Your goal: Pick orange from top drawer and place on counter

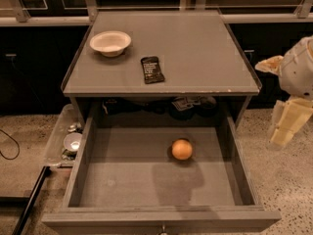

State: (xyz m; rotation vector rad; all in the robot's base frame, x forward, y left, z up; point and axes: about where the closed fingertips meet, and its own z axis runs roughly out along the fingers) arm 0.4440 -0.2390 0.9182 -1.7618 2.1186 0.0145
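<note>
The orange sits loose on the bare floor of the open drawer, right of middle; round, it could roll if I nudge it, and I might clip the right wall reaching in. My pincer hangs at the frame's right edge, outside the drawer, well away from the orange; it is wide apart

I count one orange, lying in the one open drawer. The one grey surface carries one white bowl and one dark flat packet. One clear bin stands left of the cabinet. My one gripper hangs to the right, outside the drawer.
</note>
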